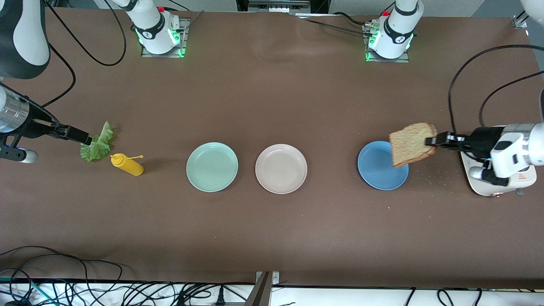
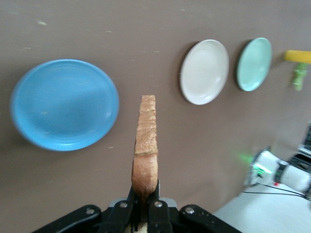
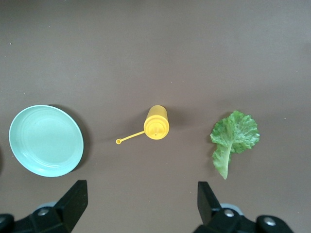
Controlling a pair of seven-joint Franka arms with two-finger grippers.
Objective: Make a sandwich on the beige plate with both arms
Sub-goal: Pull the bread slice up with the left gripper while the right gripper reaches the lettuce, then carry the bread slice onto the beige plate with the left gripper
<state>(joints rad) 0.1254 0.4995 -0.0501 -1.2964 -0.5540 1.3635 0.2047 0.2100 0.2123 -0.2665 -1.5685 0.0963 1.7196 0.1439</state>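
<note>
One bread slice is in the air, clenched by its edge in the left end effector over the blue plate, toward the left arm's end of the tabletop. Nothing lies yet on the beige plate mid-tabletop, so assembly looks barely begun. No second slice is in view. The right end effector hangs spread wide over the lettuce leaf and yellow squeeze bottle. The mint-green plate lies between the bottle and the beige plate.

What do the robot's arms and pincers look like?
Both arms are glossy white with dark grey joints and black cables. Their bases glow green. The left pincer and right pincer are black, each with two fingers.
</note>
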